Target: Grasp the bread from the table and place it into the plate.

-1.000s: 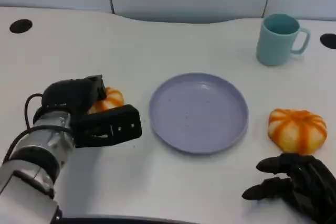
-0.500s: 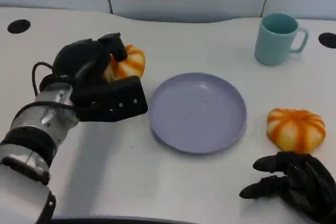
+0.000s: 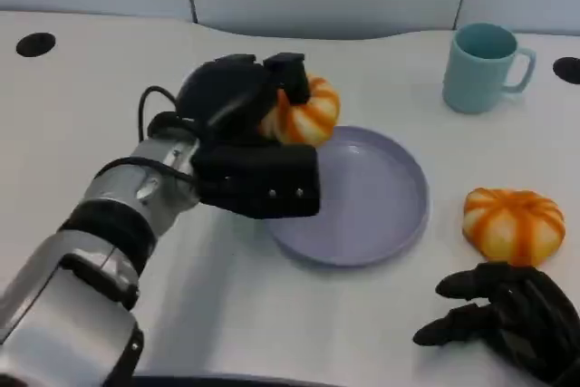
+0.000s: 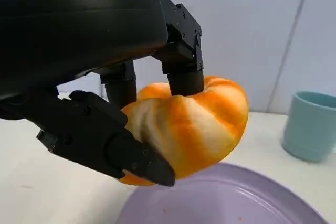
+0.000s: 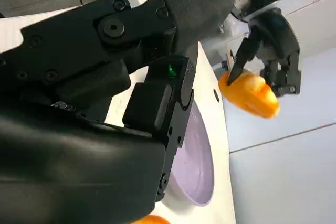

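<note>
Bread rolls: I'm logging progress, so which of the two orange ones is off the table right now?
The bread gripped in the left hand, held above the purple plate's rim. The other bread lies on the table near the right hand.

Bright, even overhead light, soft shadows on the white table, slight blur in close wrist views.

Teal mug at far right, white table

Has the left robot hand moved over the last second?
Yes. The left robot hand, holding an orange-striped bread roll, moved toward the round purple plate, now at its rim.
</note>
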Controlling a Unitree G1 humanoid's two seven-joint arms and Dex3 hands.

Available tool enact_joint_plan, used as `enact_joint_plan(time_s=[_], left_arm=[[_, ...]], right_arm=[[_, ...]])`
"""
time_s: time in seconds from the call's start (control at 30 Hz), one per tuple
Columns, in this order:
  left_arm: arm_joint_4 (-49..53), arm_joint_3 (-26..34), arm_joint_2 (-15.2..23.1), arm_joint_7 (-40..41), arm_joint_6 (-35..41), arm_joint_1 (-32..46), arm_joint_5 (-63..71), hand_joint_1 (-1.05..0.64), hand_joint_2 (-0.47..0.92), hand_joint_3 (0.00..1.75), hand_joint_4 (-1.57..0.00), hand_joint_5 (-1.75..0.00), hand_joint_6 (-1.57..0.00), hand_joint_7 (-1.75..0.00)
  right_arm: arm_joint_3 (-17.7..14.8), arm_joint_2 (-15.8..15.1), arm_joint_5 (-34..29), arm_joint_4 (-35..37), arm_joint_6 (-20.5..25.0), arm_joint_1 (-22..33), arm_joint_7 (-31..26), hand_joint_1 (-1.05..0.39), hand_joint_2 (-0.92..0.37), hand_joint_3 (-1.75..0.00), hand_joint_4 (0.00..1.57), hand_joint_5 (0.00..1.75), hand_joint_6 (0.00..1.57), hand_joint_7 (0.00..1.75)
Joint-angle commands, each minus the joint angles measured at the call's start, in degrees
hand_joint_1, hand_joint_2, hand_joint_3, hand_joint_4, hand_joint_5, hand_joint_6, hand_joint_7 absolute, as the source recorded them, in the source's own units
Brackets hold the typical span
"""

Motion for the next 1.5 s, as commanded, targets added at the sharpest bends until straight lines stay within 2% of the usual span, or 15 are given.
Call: enact_joint_plan(time_s=[0.03, 0.17, 0.3, 0.37, 0.47, 0.57, 0.67, 0.77, 0.87, 0.9, 0.97, 1.07, 1.23, 1.33, 1.5], left_arm=[[1.2, -2.6, -1.5, 0.2, -0.1, -1.8, 2.5, -0.13, 0.80, 0.26, -0.87, -1.75, -0.66, -1.75], [2.3, -3.9, -3.1, -0.1, 0.4, -2.0, 3.4, -0.11, 0.78, 0.31, -0.89, -1.75, -0.67, -1.75], [3.2, -5.3, -4.5, -0.2, 1.1, -2.2, 4.6, -0.22, 0.78, 0.29, -0.84, -1.75, -0.64, -1.58], [3.7, -5.6, -5.0, -0.3, 1.0, -2.1, 4.7, -0.21, 0.80, 0.28, -0.86, -1.75, -0.61, -1.71], [4.3, -6.0, -5.4, -2.0, 1.4, -2.2, 4.7, -0.21, 0.82, 0.30, -0.87, -1.75, -0.61, -1.74], [4.6, -6.9, -5.3, -3.0, 1.3, -2.3, 5.5, -0.28, 0.81, 0.24, -0.83, -1.75, -0.66, -1.39], [4.6, -7.7, -5.2, -4.0, 1.4, -2.3, 6.2, -0.34, 0.81, 0.20, -0.81, -1.75, -0.68, -1.32], [4.6, -8.6, -5.0, -5.1, 1.5, -2.5, 6.9, -0.37, 0.85, 0.12, -0.57, -1.68, -0.51, -1.26], [4.6, -8.1, -4.8, -10.4, 1.7, -3.1, 6.0, -0.45, 0.91, 0.05, -0.42, -1.38, -0.39, -1.34], [4.5, -8.0, -4.7, -11.7, 1.8, -3.4, 5.9, -0.47, 0.92, 0.05, -0.36, -1.28, -0.37, -1.24], [4.2, -8.0, -4.7, -13.2, 2.0, -3.7, 5.9, -0.51, 0.91, 0.02, -0.23, -1.04, -0.43, -0.75], [4.0, -8.6, -4.9, -13.8, 3.1, -4.1, 6.7, -0.58, 0.89, 0.00, -0.08, -0.95, -0.49, -0.30], [3.8, -9.0, -4.6, -14.7, 3.3, -4.7, 6.9, -0.67, 0.90, 0.01, 0.00, -0.91, -0.45, -0.15], [3.6, -9.2, -4.2, -14.7, 3.1, -4.8, 7.0, -0.73, 0.92, 0.01, 0.00, -0.77, -0.33, -0.10], [3.2, -9.0, -3.4, -14.8, 2.7, -5.0, 6.6, -0.75, 0.92, 0.02, 0.00, -0.64, -0.27, -0.09]], right_arm=[[0.1, -0.4, -0.7, 1.6, 1.0, 1.7, -0.2, -0.61, -0.92, -0.16, 1.47, 0.01, 1.35, 0.00], [0.2, -0.2, -0.6, 1.3, 1.3, 1.8, -0.2, -0.61, -0.92, -0.15, 1.47, 0.01, 1.36, 0.00], [0.2, -0.1, -0.4, 1.1, 2.0, 2.0, 0.1, -0.61, -0.92, -0.15, 1.47, 0.01, 1.35, 0.00], [0.2, 0.0, -0.3, 0.8, 2.3, 2.1, 0.2, -0.62, -0.92, -0.13, 1.47, 0.01, 1.35, 0.00], [0.3, 0.2, -0.5, 0.1, 1.7, 2.5, -0.1, -0.60, -0.92, -0.15, 1.47, 0.01, 1.35, 0.00], [0.5, 0.4, -0.7, -0.7, 1.9, 2.9, -0.8, -0.61, -0.92, -0.15, 1.49, 0.02, 1.36, 0.01], [0.5, 0.5, -0.2, -1.4, 2.8, 3.2, 0.1, -0.60, -0.92, -0.16, 1.48, 0.01, 1.35, 0.00], [0.9, 0.4, -0.6, -2.7, 3.5, 3.7, -0.7, -0.62, -0.92, -0.14, 1.49, 0.02, 1.36, 0.01], [0.8, 0.6, -0.2, -3.1, 4.3, 3.9, -0.6, -0.62, -0.92, -0.13, 1.49, 0.02, 1.37, 0.01], [0.8, 0.6, -0.2, -3.3, 4.4, 3.9, -0.6, -0.62, -0.92, -0.12, 1.49, 0.02, 1.36, 0.01], [0.7, 0.5, -0.3, -3.1, 4.2, 3.9, -0.6, -0.62, -0.92, -0.13, 1.48, 0.01, 1.36, 0.01], [0.4, 0.8, 0.0, -2.7, 3.8, 3.7, -0.5, -0.61, -0.92, -0.13, 1.48, 0.01, 1.36, 0.00], [0.3, 1.0, 0.2, -2.5, 3.0, 3.6, 0.3, -0.60, -0.92, -0.14, 1.49, 0.01, 1.35, 0.00], [0.5, 0.9, 0.0, -2.9, 3.5, 3.7, 0.1, -0.62, -0.92, -0.14, 1.49, 0.01, 1.35, 0.00], [0.2, 0.9, 0.2, -2.2, 3.3, 3.4, 0.3, -0.61, -0.92, -0.14, 1.49, 0.01, 1.35, 0.00]])
